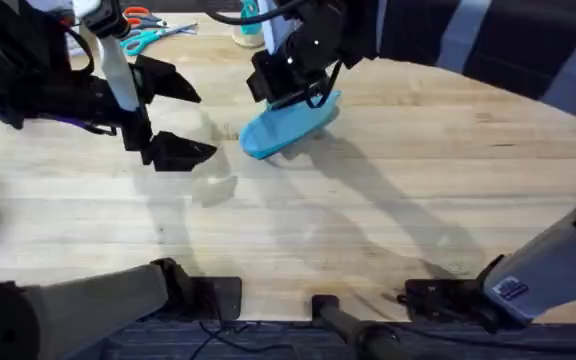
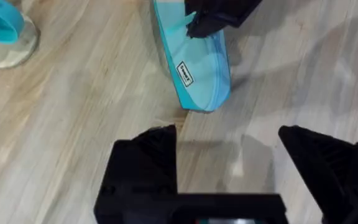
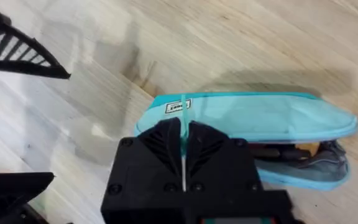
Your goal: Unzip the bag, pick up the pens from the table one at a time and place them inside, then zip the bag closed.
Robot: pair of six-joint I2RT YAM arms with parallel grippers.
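Right gripper (image 3: 183, 146) pinches the light-blue bag (image 3: 260, 118), gaping open.

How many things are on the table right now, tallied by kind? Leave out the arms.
Bag: 1, light blue
Scissors: 2, teal-handled pair and orange-handled pair
Container: 1, teal-topped
Total: 4
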